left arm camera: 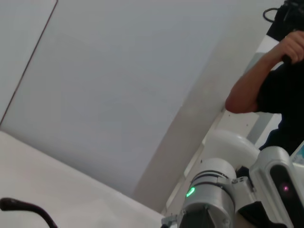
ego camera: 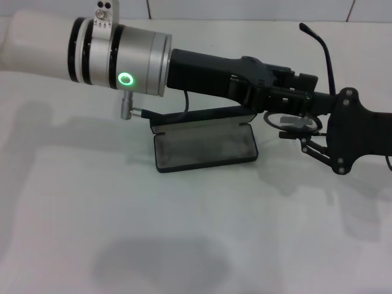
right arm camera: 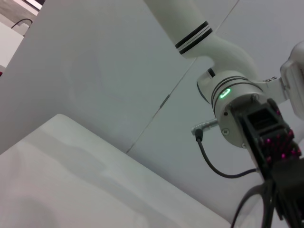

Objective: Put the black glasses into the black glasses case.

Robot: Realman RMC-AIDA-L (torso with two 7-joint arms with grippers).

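The black glasses case (ego camera: pixel 205 148) lies open on the white table, its lid (ego camera: pixel 196 117) standing up behind the grey-lined tray. To its right, above the table, the black glasses (ego camera: pixel 327 58) hang with one temple arm pointing up. My left gripper (ego camera: pixel 303 101) reaches in from the left and is partly open. My right gripper (ego camera: pixel 304 138) comes in from the right, just under the lenses. A lens rim (right arm camera: pixel 250 197) shows below the left gripper's black body in the right wrist view. The temple's tip (left arm camera: pixel 23 206) shows in the left wrist view.
The white table (ego camera: pixel 122 233) spreads in front of the case. My left forearm (ego camera: pixel 110 52) crosses above the case's lid. A white wall runs behind the table, and a person (left arm camera: pixel 280 80) stands beyond my right arm (left arm camera: pixel 209 199).
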